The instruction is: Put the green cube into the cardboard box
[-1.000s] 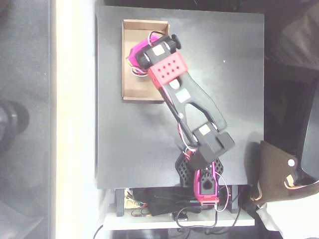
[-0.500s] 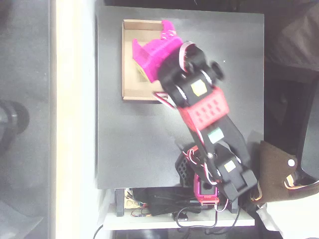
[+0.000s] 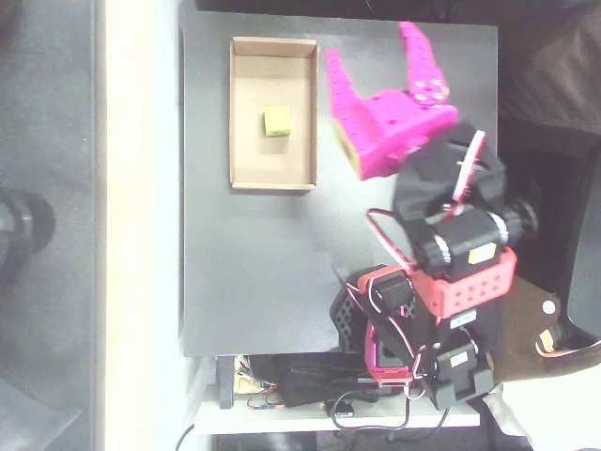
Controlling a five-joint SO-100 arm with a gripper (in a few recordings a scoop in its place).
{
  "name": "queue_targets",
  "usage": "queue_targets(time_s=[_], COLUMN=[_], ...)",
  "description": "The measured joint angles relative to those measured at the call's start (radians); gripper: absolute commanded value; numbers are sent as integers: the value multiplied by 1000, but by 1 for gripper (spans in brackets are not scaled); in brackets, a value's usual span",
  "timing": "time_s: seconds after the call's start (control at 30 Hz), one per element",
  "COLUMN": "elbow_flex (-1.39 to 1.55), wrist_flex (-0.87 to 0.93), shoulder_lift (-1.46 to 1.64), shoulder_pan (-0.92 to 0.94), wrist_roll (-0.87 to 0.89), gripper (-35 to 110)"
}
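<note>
A small lime-green cube (image 3: 277,121) lies inside the tan cardboard box (image 3: 242,113), near the middle of its floor, apart from the walls. The box sits at the upper left of the black table. My magenta gripper (image 3: 370,47) is to the right of the box, raised over the table's upper middle. Its two fingers spread wide apart and point toward the top of the overhead view, with nothing between them.
The black table (image 3: 263,272) is bare below the box. The arm's base (image 3: 380,334) with its wires sits at the table's bottom edge, right of centre. A pale strip of floor (image 3: 141,225) runs along the table's left edge.
The arm has pulled back from over the box and swung right and upward. The gripper has left the box, and the green cube now shows lying inside it.
</note>
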Motion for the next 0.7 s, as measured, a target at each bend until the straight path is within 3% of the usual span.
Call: queue_targets(time_s=[0.53, 0.7], elbow_flex=[-2, 17], wrist_flex=[0, 5], shoulder_lift=[46, 46], shoulder_pan=[365, 414], wrist_roll=[6, 3], gripper=[33, 23])
